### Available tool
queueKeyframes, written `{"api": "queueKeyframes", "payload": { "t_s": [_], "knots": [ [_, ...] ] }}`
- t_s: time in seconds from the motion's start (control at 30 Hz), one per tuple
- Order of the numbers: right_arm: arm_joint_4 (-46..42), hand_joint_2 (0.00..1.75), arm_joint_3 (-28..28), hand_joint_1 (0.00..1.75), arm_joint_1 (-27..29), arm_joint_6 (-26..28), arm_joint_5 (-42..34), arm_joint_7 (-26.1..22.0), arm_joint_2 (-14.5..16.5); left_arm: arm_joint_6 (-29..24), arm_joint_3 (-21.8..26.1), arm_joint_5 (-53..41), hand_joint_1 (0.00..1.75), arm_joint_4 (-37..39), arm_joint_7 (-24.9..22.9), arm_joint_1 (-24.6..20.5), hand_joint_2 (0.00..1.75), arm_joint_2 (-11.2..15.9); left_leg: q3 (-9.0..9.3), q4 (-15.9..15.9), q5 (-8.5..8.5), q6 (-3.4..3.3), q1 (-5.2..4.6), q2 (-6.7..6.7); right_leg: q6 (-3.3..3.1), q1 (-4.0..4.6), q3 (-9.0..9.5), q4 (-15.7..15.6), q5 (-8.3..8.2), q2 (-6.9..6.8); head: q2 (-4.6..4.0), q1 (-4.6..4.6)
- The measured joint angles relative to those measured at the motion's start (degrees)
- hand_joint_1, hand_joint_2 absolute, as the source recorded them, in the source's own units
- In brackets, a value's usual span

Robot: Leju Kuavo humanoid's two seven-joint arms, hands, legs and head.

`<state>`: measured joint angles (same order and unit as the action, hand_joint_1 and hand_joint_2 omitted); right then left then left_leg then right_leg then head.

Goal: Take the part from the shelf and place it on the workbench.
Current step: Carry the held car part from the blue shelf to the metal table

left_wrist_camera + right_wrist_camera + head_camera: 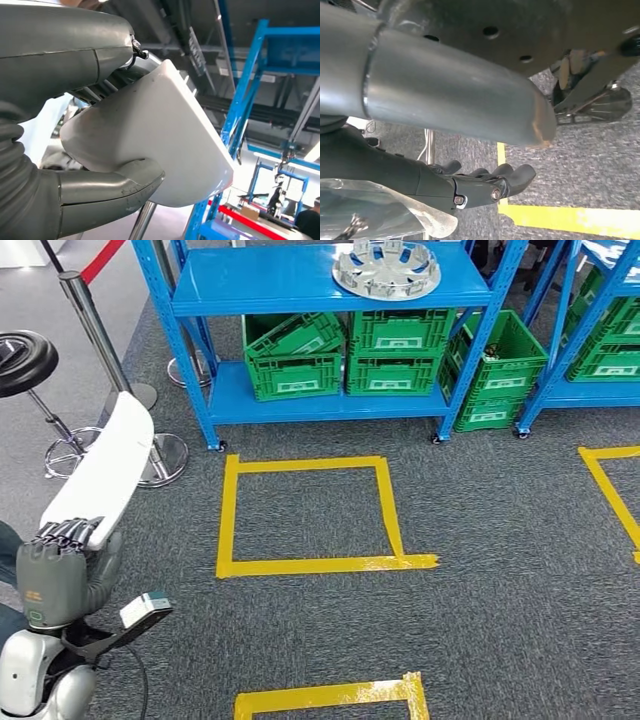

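The robot's left hand is clamped on a long, smooth white plastic part, thick grey thumb under it and darker fingers curled over its near edge. The part juts up and forward from the hand, tilted, held in the air over the grey carpet, well apart from the shelf. From the left wrist the same grip shows close up, the left hand wrapped round the white part. The right hand hangs low over the carpet, holding nothing, its dark fingers loosely bent; whether they count as together or apart I cannot tell. Ahead stands a blue metal shelf with a silver wheel cover on its top board and green plastic crates below. Yellow tape marks a square on the carpet before the shelf.
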<state>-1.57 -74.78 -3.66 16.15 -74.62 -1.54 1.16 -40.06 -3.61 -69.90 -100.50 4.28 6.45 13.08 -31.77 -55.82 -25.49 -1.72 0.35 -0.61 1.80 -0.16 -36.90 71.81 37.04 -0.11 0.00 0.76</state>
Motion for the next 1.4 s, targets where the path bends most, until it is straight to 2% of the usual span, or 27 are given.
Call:
{"api": "queueKeyframes", "payload": {
  "t_s": [0.03,0.07,0.13,0.17,0.2,0.23,0.3,0.37,0.43,0.8,0.9,0.93,0.97,1.0,1.03,1.07,1.1,1.13,1.17,1.2,1.23,1.27,1.3,1.37,1.4],
  "knots": [
    [0.0,0.00,0.0,0.00,0.1,0.0,0.0,0.0,0.0,0.0,0.0,0.1,1.75,0.0,0.0,0.1,1.75,0.0,-0.26,-0.1,0.18,0.05,0.02,0.00,0.18,-0.13,-0.41,1.1,-0.17,-0.01,0.00,0.01],
    [0.0,0.00,0.0,0.00,0.2,0.0,0.0,-0.1,0.0,0.0,0.0,0.1,1.75,0.0,0.0,0.2,1.75,0.0,-0.47,-0.2,0.33,0.15,0.06,0.02,0.31,-0.28,0.38,-0.3,-1.45,-0.01,0.00,0.01],
    [0.0,0.00,-0.1,0.00,0.1,0.2,-0.1,-0.4,0.0,0.0,0.0,0.2,1.75,0.0,0.0,0.3,1.75,0.0,-0.83,-0.7,0.46,0.47,0.12,0.06,0.47,-0.60,4.41,-7.8,-5.06,-0.01,0.00,0.02],
    [0.0,0.00,-0.1,0.00,0.1,0.3,-0.2,-0.7,0.0,0.0,0.0,0.2,1.75,0.0,0.0,0.4,1.75,0.0,-1.09,-1.1,0.45,0.75,0.05,0.07,0.38,-0.66,6.22,-11.4,-6.20,0.07,0.00,-0.01],
    [0.0,0.00,-0.1,0.00,0.0,0.4,-0.3,-1.0,0.1,0.0,0.0,0.2,1.75,0.0,-0.1,0.4,1.75,0.1,-1.36,-1.4,0.49,1.07,-0.05,0.07,0.18,-0.66,7.40,-13.8,-6.72,0.14,0.00,-0.05],
    [0.0,0.00,-0.2,0.00,0.0,0.6,-0.4,-1.2,0.2,0.0,0.1,0.3,1.75,0.0,-0.1,0.5,1.75,0.2,-1.61,-1.7,0.42,1.14,-0.17,0.07,-0.03,-0.65,7.78,-14.7,-6.66,0.20,0.00,-0.08],
    [0.1,0.00,-0.3,0.00,0.0,0.9,-0.6,-1.7,0.3,0.0,0.1,0.3,1.75,0.0,-0.2,0.7,1.75,0.4,-1.97,-2.0,0.51,0.33,-0.27,0.09,-0.29,-0.76,7.84,-14.9,-7.01,0.16,0.00,-0.14],
    [0.3,0.00,-0.4,0.00,0.1,1.2,-0.6,-1.9,0.5,0.0,0.3,0.4,1.75,-0.1,-0.3,1.0,1.75,0.7,-2.15,-2.1,0.81,-0.39,-0.32,0.14,-0.03,-1.09,7.83,-15.1,-7.40,-0.04,0.00,-0.17],
    [0.4,0.00,-0.4,0.00,0.1,1.3,-0.7,-2.0,0.5,0.0,0.4,0.4,1.75,-0.1,-0.4,1.1,1.75,0.8,-2.19,-2.0,1.00,-0.26,-0.39,0.16,0.18,-1.30,7.81,-15.2,-7.59,-0.18,0.00,-0.24],
    [0.4,0.00,-0.4,0.00,0.1,1.3,-0.7,-2.1,0.5,0.0,0.4,0.4,1.75,-0.1,-0.4,1.1,1.75,0.9,-2.18,-2.0,1.04,-0.25,-0.42,0.16,0.20,-1.31,7.80,-15.2,-7.62,-0.22,0.00,-0.27],
    [0.5,0.00,-0.4,0.00,0.0,1.4,-0.7,-2.1,0.6,0.0,0.5,0.4,1.75,-0.2,-0.5,1.1,1.75,1.1,-2.12,-1.5,1.33,-0.22,-0.71,0.16,0.30,-1.37,7.84,-15.5,-7.86,-0.32,0.00,-0.45],
    [0.5,0.00,-0.5,0.00,0.0,1.4,-0.7,-2.2,0.6,0.0,0.6,0.4,1.75,-0.3,-0.6,1.1,1.75,1.2,-2.09,-1.3,1.46,-0.22,-0.85,0.16,0.33,-1.38,7.88,-15.7,-7.97,-0.35,0.00,-0.53],
    [0.5,0.00,-0.6,0.00,0.0,1.5,-0.7,-2.3,0.7,0.0,0.7,0.4,1.75,-0.4,-0.6,1.1,1.75,1.3,-1.34,0.5,2.31,-0.41,-0.75,0.22,0.31,-1.25,7.97,-16.0,-7.89,-0.33,0.00,-0.63],
    [0.5,0.00,-0.7,0.00,0.0,1.6,-0.6,-2.4,0.7,0.0,0.8,0.4,1.75,-0.5,-0.7,1.2,1.75,1.3,-0.57,2.3,3.32,-0.64,-0.51,0.38,0.30,-1.11,7.70,-15.4,-7.13,-0.23,0.00,-0.66],
    [0.5,0.00,-0.9,0.00,0.0,1.8,-0.6,-2.5,0.7,-0.1,0.9,0.3,1.75,-0.6,-0.9,1.4,1.75,1.4,-0.31,3.9,4.41,-0.42,0.07,0.91,0.73,-1.23,6.04,-11.8,-5.16,-0.12,0.00,-0.69],
    [0.7,0.00,-1.1,0.00,-0.1,1.9,-0.6,-2.7,0.8,-0.1,1.0,0.3,1.75,-0.7,-1.0,1.7,1.75,1.4,-0.92,4.1,5.19,0.68,1.18,2.01,1.86,-1.66,6.15,-11.3,-4.30,0.87,0.00,-0.68],
    [0.8,0.00,-1.2,0.00,0.0,2.1,-0.6,-2.8,0.8,-0.1,1.2,0.2,1.75,-0.8,-1.1,2.2,1.75,1.4,-2.94,1.6,4.58,2.11,2.01,2.53,1.65,-2.05,5.83,-9.9,-3.62,1.13,-0.01,-0.97],
    [1.0,0.00,-1.5,0.00,0.0,2.1,-0.6,-2.9,0.9,-0.1,1.3,0.3,1.75,-0.8,-0.9,2.7,1.75,1.3,-6.25,-4.4,1.98,3.42,2.61,2.59,1.29,-2.23,5.75,-9.4,-3.67,0.76,-0.01,-1.40],
    [1.1,0.00,-1.6,0.00,0.2,2.2,-0.7,-3.0,1.0,-0.1,1.4,0.4,1.75,-0.8,-0.7,2.9,1.75,1.3,-9.27,-11.1,-1.01,4.20,2.85,2.25,0.48,-2.09,7.03,-11.8,-4.91,0.18,-0.02,-1.83],
    [1.2,0.00,-1.8,0.00,0.3,2.3,-0.8,-3.2,1.0,-0.1,1.6,0.5,1.75,-0.9,-0.3,3.1,1.75,1.3,-11.33,-16.5,-3.70,3.99,2.49,1.33,-1.02,-1.54,6.52,-11.1,-5.03,-1.46,-0.02,-2.28],
    [1.2,0.00,-2.1,0.00,0.4,2.4,-0.9,-3.3,1.0,-0.1,1.7,0.6,1.75,-0.9,0.1,3.2,1.75,1.3,-12.30,-20.1,-5.41,3.44,2.10,0.92,-1.17,-1.08,6.40,-11.1,-5.09,-2.62,-0.02,-2.39],
    [1.2,0.00,-2.3,0.00,0.5,2.4,-1.0,-3.4,1.0,-0.1,1.8,0.6,1.75,-0.9,0.3,3.2,1.75,1.2,-11.39,-19.4,-4.91,2.79,1.70,0.83,-1.22,-0.76,6.40,-11.2,-5.06,-3.38,-0.02,-2.40],
    [1.2,0.00,-2.4,0.00,0.4,2.4,-1.0,-3.6,1.1,-0.1,2.0,0.6,1.75,-0.9,0.4,3.3,1.75,1.2,-9.45,-16.4,-3.58,1.87,1.13,0.43,-1.31,-0.45,6.47,-11.2,-4.99,-4.10,-0.02,-2.40],
    [1.2,0.00,-2.7,0.00,0.2,2.4,-1.1,-3.7,1.2,-0.1,2.5,0.6,1.75,-0.9,0.6,3.2,1.75,1.2,-5.17,-9.1,-1.57,-0.33,-0.31,-2.11,-1.43,0.08,6.74,-11.4,-4.83,-5.41,-0.02,-2.32],
    [1.2,0.00,-2.8,0.00,0.2,2.4,-1.1,-3.8,1.3,-0.1,2.7,0.6,1.75,-1.0,0.7,3.2,1.75,1.2,-3.82,-6.7,-1.17,-1.10,-0.92,-3.29,-1.38,0.22,6.84,-11.6,-4.80,-6.04,-0.02,-2.29]
  ]
}}
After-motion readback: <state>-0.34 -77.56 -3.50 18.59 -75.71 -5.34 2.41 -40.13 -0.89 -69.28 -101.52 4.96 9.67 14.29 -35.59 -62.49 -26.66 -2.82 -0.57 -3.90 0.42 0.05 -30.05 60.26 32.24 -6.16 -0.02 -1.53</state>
